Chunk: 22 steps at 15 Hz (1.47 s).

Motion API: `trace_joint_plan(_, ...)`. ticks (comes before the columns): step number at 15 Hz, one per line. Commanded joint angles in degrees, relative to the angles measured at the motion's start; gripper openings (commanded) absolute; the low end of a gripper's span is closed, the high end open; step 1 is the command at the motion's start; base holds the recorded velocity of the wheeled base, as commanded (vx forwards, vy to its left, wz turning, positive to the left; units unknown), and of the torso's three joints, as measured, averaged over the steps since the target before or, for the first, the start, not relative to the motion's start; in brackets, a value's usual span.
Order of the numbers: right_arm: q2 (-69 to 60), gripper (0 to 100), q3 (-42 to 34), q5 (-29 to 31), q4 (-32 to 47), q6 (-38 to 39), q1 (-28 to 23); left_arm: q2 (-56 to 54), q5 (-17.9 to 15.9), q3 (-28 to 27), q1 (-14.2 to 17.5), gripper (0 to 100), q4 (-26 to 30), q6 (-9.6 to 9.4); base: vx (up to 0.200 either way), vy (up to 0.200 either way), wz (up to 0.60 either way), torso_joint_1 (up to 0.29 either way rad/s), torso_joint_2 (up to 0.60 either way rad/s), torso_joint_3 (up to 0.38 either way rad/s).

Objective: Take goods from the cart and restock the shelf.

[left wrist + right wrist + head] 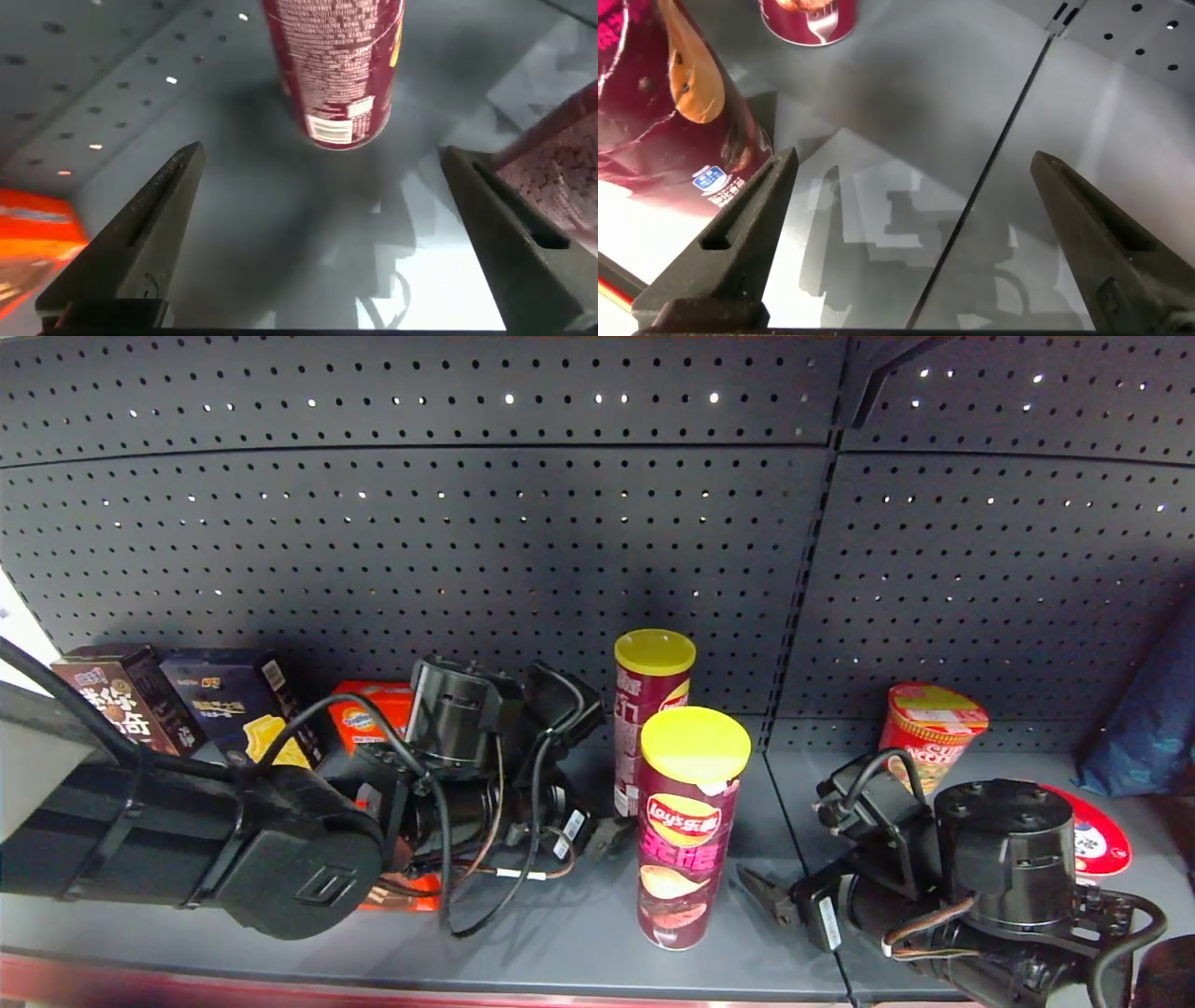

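Two maroon chip cans with yellow lids stand upright mid-shelf. The front can [686, 831] is nearer the shelf edge, the rear can [651, 709] close to the pegboard. My left gripper [609, 833] lies low on the shelf just left of the cans. It is open [322, 157] and holds nothing, with the rear can [336, 65] ahead of it and the front can [561, 159] beside one finger. My right gripper [758, 889] sits just right of the front can, open [915, 163] and holding nothing. The front can [663, 84] is beside one of its fingers, apart from it.
Behind the left arm are a brown box [112, 700], a dark blue box [238, 709] and an orange box [373, 714]. A cup of noodles [929, 728], a flat red lid [1092, 840] and a blue bag [1148, 719] are on the right. The grey shelf [560, 933] has a front lip.
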State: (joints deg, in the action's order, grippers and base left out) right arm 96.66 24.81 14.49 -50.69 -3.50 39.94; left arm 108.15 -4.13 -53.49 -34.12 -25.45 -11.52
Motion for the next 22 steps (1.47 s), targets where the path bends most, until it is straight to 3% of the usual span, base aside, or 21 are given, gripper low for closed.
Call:
trace_joint_plan(1, -0.07, 100, -0.02, 0.01, -0.02, -0.02, -0.03, 1.27, 0.0, -0.21, -1.03, 100, -0.03, 0.71, 0.0, 0.0, 0.0, 0.0, 0.0, 0.0)
trace_joint_plan(17, -0.68, 100, -1.43, -0.08, -0.02, 0.16, 0.23, -4.44, 0.0, 5.33, -4.11, 100, 0.49, 1.32, 0.0, 0.0, 0.0, 0.0, 0.0, 0.0)
trace_joint_plan(22, -6.4, 100, -7.23, -0.52, 0.06, -0.1, 0.58, -7.17, 1.14, 7.44, -1.74, 100, 0.41, 1.85, 0.0, 0.0, 0.0, 0.0, 0.0, 0.0)
